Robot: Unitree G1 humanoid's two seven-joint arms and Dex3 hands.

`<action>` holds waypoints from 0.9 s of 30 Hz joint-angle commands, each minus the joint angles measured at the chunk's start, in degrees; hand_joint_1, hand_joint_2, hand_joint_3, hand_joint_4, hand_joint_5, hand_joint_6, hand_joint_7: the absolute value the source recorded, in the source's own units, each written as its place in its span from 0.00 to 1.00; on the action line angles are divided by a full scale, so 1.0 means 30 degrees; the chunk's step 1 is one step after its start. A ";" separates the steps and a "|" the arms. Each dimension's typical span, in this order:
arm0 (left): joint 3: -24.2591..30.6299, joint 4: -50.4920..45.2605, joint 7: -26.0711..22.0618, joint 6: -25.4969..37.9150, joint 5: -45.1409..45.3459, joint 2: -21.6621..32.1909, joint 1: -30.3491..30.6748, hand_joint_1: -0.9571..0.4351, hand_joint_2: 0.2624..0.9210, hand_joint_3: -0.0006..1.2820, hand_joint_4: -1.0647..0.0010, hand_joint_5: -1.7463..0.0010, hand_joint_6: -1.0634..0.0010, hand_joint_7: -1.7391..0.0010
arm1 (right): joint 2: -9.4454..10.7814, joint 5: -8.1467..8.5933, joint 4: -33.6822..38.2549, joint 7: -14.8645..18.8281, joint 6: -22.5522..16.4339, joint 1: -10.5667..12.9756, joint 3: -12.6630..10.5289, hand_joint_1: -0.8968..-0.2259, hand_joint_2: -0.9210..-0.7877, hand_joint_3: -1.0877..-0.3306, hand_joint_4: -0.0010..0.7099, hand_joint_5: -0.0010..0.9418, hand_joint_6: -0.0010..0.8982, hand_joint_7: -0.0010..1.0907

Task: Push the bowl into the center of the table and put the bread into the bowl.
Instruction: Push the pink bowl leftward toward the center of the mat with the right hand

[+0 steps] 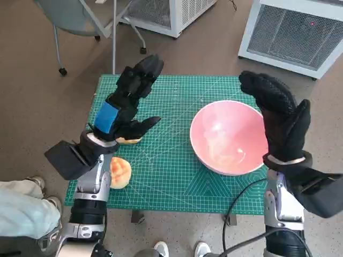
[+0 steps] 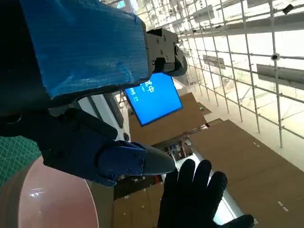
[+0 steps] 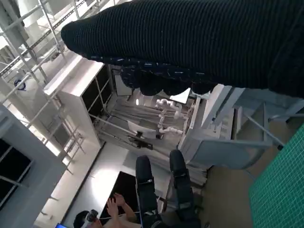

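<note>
A pink bowl [image 1: 228, 136] stands on the right half of the green mat [image 1: 171, 176]; its rim also shows in the left wrist view [image 2: 47, 199]. One bread roll [image 1: 120, 172] lies near the mat's front left corner. A second bread piece [image 1: 129, 141] peeks out beneath my left hand [image 1: 128, 101], which hovers raised with fingers stretched out and holds nothing. My right hand [image 1: 278, 115] stands upright beside the bowl's right rim, fingers spread, empty; whether it touches the bowl I cannot tell. The gloved right hand [image 2: 194, 199] also appears in the left wrist view.
A wheeled chair [image 1: 80, 21] stands beyond the table's far left corner, and white grilled units [image 1: 289, 32] sit at the back right. A person's leg [image 1: 21, 209] and shoes [image 1: 161, 249] are by the front edge. A black cable [image 1: 236, 206] hangs there.
</note>
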 commanded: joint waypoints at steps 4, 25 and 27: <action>0.0045 -0.0317 0.0062 0.0002 -0.0002 0.0117 0.0216 0.25 1.00 0.21 0.85 1.00 1.00 0.72 | -0.0486 0.0280 0.3818 -0.0059 -0.1905 0.0189 -0.1803 0.36 0.00 0.42 0.16 0.00 0.00 0.38; 0.0051 -0.0074 0.0044 0.0003 -0.0038 0.0070 0.0100 0.26 1.00 0.22 0.85 1.00 1.00 0.72 | -0.0045 -0.0942 1.6801 -0.4673 -0.7566 -0.2657 -0.4482 0.37 0.00 0.17 0.23 0.02 0.05 0.51; 0.0065 -0.0005 -0.0027 0.0037 -0.0112 0.0076 0.0047 0.26 1.00 0.22 0.85 1.00 1.00 0.72 | -0.0004 -0.0802 1.7580 -0.4700 -0.7410 -0.2832 -0.4581 0.35 0.00 0.21 0.23 0.02 0.07 0.52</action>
